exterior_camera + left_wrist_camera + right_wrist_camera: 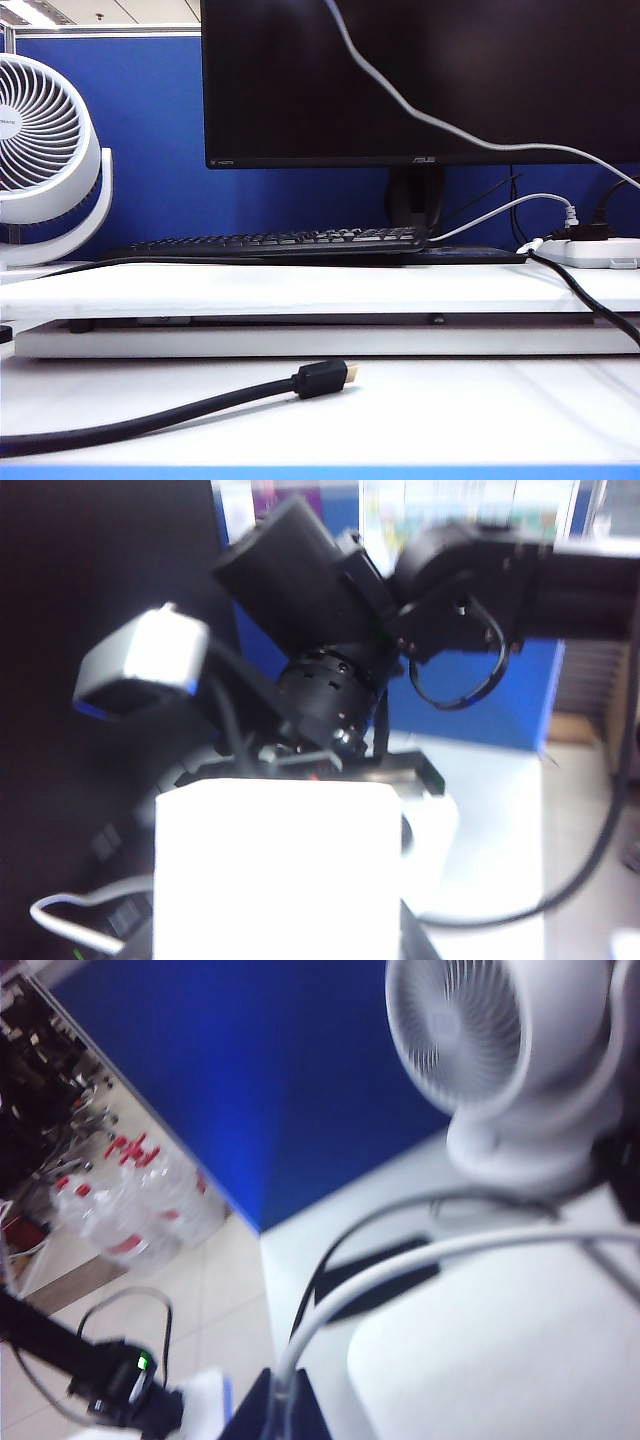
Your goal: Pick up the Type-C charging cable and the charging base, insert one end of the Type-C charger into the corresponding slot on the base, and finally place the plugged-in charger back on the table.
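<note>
The left claw [270, 880] is clamped on the one charging base [275, 870], lower centre of the left wrist frame; the right claw [275, 1410], jaws together, pinches the one Type-C charging cable [400, 1265] at the right wrist frame's bottom; both are lifted, so insertion and setting down on the table [400, 420] seemingly remain.

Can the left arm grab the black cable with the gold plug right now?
Probably not: the left tool seems busy holding the small white plastic charger block, well away from the thick black cable.
</note>
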Controlling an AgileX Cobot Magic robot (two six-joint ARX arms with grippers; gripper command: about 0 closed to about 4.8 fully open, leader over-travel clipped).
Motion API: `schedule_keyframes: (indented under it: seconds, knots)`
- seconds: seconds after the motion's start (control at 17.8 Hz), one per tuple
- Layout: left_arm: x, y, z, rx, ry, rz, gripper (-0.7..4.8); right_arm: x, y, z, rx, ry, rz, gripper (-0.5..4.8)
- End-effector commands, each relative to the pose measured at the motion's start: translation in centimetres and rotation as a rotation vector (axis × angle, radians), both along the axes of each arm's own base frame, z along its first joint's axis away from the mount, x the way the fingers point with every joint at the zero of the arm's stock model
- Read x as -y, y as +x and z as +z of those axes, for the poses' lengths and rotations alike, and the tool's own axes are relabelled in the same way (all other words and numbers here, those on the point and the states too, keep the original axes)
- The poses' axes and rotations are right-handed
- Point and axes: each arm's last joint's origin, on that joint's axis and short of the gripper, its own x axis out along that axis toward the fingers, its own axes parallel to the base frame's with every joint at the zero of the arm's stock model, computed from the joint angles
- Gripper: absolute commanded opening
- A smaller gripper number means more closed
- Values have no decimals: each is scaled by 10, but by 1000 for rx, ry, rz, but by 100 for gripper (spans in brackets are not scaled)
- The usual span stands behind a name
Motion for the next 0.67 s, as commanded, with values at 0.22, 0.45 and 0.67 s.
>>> schedule_keyframes:
  seconds: [0.22, 0.45, 0.67]
  knots:
    - [-11, -13, 19, 124, -63, 121, -6, 12, -2, 40, 137, 65, -116, 3]
    - [-11, -12, 19, 123, -61, 139, -6, 20, 1, 1, 106, -373, -404, 3]
    - [-11, -12, 19, 123, -61, 139, -6, 13, 22, -46, -102, -578, -408, 3]
